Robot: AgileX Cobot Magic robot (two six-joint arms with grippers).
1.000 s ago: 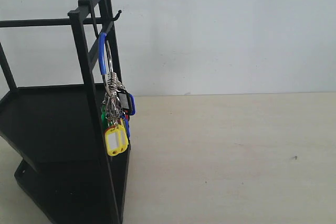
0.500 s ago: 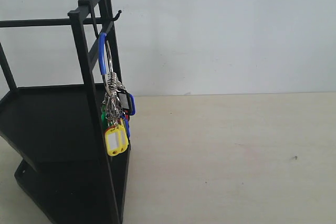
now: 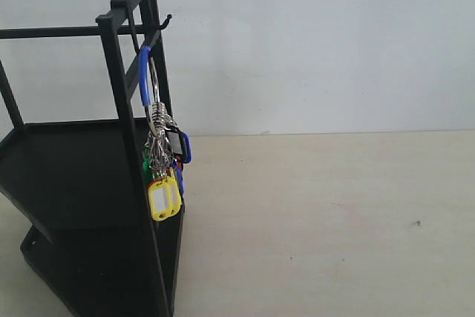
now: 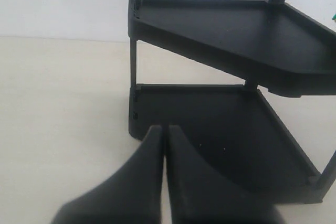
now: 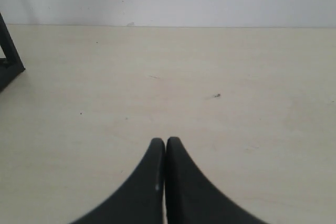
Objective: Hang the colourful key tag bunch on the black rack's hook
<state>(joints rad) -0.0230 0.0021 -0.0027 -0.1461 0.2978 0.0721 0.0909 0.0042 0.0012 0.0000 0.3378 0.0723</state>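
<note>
colourful key tag bunch [image 3: 159, 172] on hook [image 3: 162, 24]; left end effector [image 4: 164, 132] and right end effector [image 5: 166, 142] together, empty; avoid nudging black rack [image 3: 113, 79].

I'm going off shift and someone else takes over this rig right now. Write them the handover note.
Left gripper: shut, empty, facing the black rack.
Right gripper: shut, empty, over bare table.
The colourful key tag bunch hangs by its blue loop from the hook at the rack's top corner, with the tags dangling beside a post. Neither gripper touches it.
Done: the bunch is hung.
Left: apparently nothing. Just check that the loop sits securely.
</note>
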